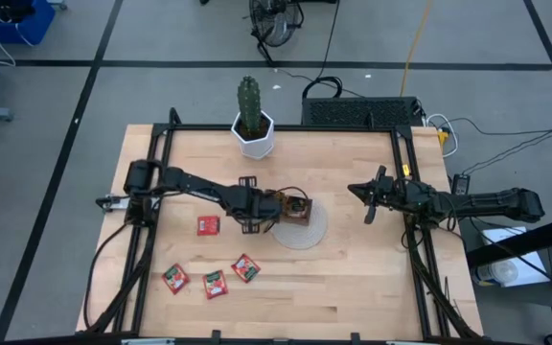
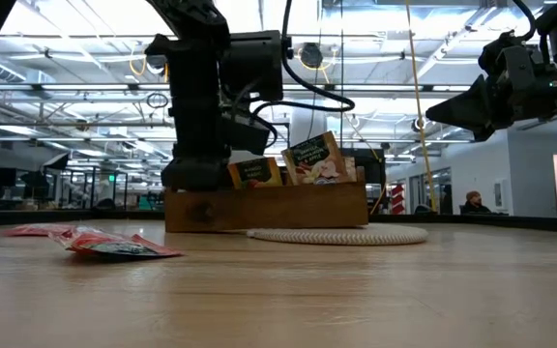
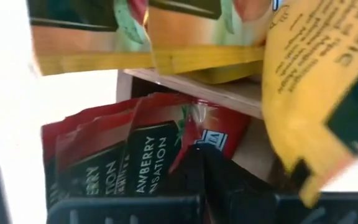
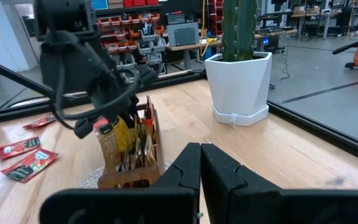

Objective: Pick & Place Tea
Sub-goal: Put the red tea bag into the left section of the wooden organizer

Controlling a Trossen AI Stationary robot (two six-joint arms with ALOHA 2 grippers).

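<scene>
**Pale wood table, tray at its middle: the left arm is the one at the tea**

Butcher-block tabletop [image 1: 353, 287] carries everything you need, and the wooden tray [image 2: 259, 206] sitting on the round woven mat [image 1: 307, 230] is your landmark.

Start with the loose tea. Four red sachets [image 1: 209, 225] lie flat on the wood on the left arm's side of the tray: one near the tray, three more farther toward the front edge. None touches the tray or the mat. They are small, square and thin, red with green and white marks, and you should expect them to sit flush against the board. More sachets stand upright inside the tray, red ones [image 3: 120, 158] in one compartment and yellow-orange ones [image 3: 185, 31] beyond a wooden divider.

Your left gripper [image 1: 274, 207] is right at the tray, over its edge on the loose-sachet side, fingers closed; the wrist view looks straight into the red compartment, and you cannot tell from it whether a sachet is pinched between them. From there the nearest loose sachet lies just beside it, away from the tray.

Your right gripper [image 1: 372, 203] hangs above the table on the tray's far side, well apart from all the loose tea, fingers closed on nothing. So the left arm is clearly the nearer one.

Behind the tray stands a cactus in a white pot [image 1: 253, 132].
</scene>
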